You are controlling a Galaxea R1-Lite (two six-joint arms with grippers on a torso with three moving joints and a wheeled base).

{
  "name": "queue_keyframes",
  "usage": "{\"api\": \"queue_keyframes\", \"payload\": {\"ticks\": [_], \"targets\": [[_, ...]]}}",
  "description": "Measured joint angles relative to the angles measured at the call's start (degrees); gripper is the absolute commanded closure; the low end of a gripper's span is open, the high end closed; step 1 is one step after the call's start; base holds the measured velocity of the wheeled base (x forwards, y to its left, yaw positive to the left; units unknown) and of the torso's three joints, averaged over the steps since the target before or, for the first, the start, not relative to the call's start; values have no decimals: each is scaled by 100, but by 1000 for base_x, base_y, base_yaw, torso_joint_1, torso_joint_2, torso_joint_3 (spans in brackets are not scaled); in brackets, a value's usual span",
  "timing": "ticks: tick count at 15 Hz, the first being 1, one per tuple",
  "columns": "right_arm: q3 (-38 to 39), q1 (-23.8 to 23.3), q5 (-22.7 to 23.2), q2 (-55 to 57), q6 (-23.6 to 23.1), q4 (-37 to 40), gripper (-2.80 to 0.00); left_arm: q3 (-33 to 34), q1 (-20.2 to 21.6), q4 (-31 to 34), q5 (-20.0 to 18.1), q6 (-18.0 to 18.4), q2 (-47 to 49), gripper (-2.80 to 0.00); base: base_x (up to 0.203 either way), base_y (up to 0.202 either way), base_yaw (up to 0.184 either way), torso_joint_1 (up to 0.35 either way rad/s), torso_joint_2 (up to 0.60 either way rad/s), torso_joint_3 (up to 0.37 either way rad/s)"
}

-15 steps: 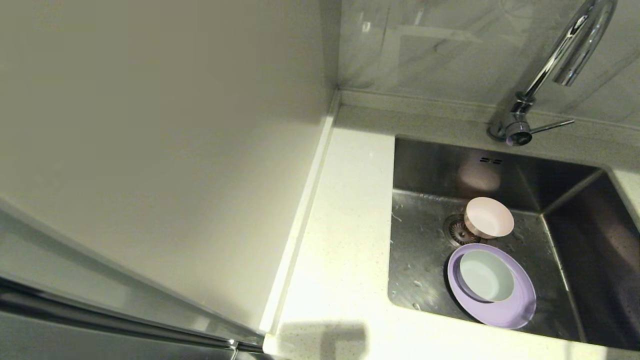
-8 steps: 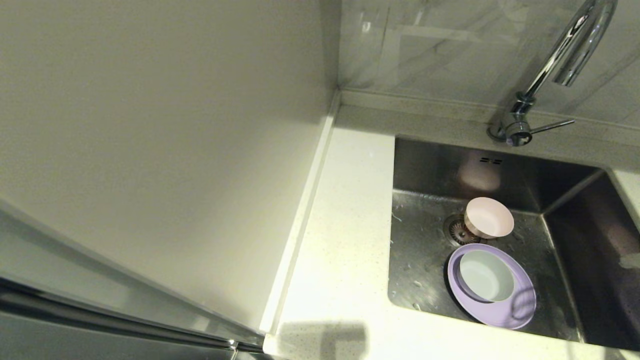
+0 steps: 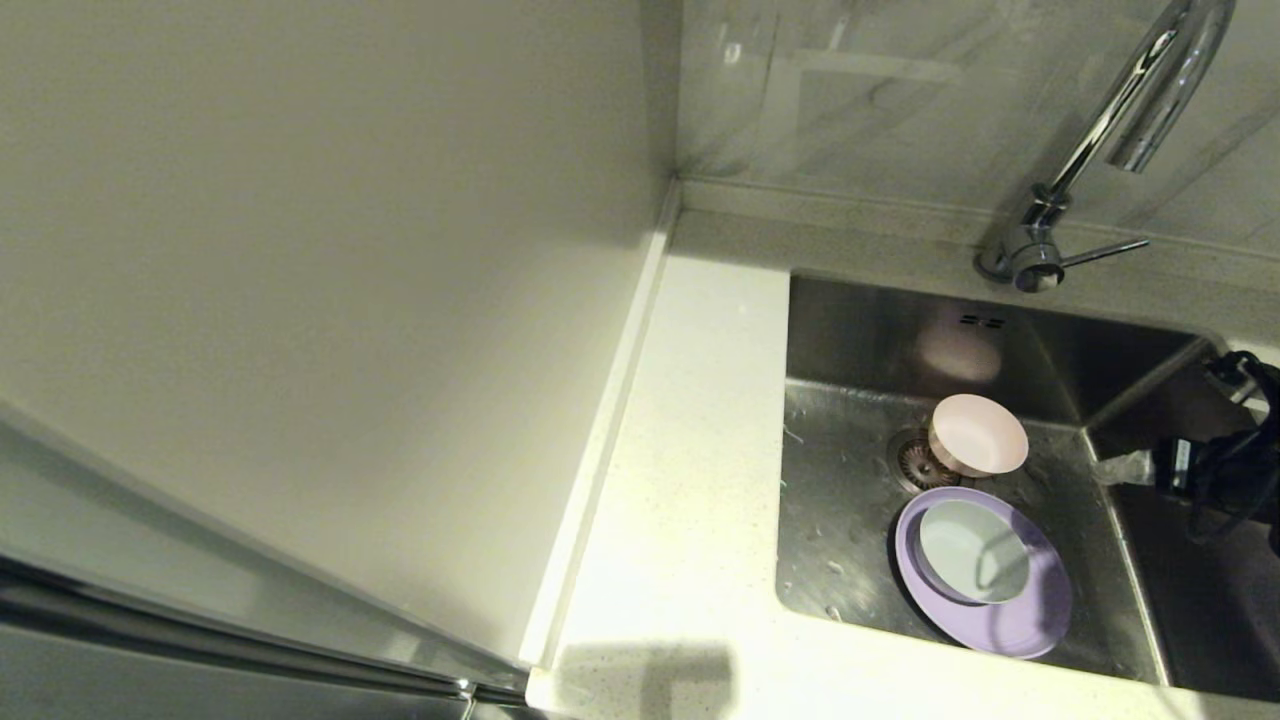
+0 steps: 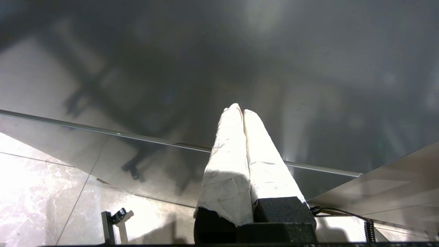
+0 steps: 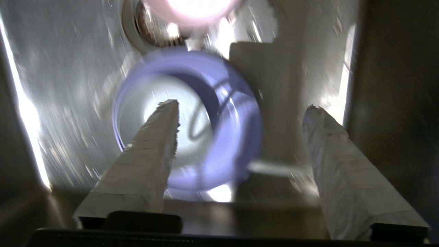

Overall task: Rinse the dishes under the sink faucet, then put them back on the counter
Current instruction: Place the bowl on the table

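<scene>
Jaws of the right gripper (image 5: 240, 109) gape wide, empty, above the lilac plate (image 5: 236, 137).

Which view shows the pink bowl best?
The head view: the pink bowl sits whole beside the drain. The right wrist view catches only a blurred edge of it; the left wrist view shows none.

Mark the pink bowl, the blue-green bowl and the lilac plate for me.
pink bowl (image 3: 978, 434), head view, middle of its inside.
blue-green bowl (image 3: 972, 549), head view, its inner floor.
lilac plate (image 3: 1040, 610), head view, bare rim at its near right.
</scene>
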Motion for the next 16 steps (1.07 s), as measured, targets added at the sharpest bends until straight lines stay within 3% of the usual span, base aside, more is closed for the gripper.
{"api": "queue_keyframes", "payload": {"ticks": [4,9,16], "targets": [[-902,156,-385,897,880,-66,-280,0,0,2,0,0,0,0,0,0,0,0,0,0],[-1356,126,-552,1850,949,-1003,-280,0,0,1,0,2,0,0,0,0,0,0,0,0],[-1841,304,-485,2486,939,-1022,-280,0,0,2,0,2,0,0,0,0,0,0,0,0]]}}
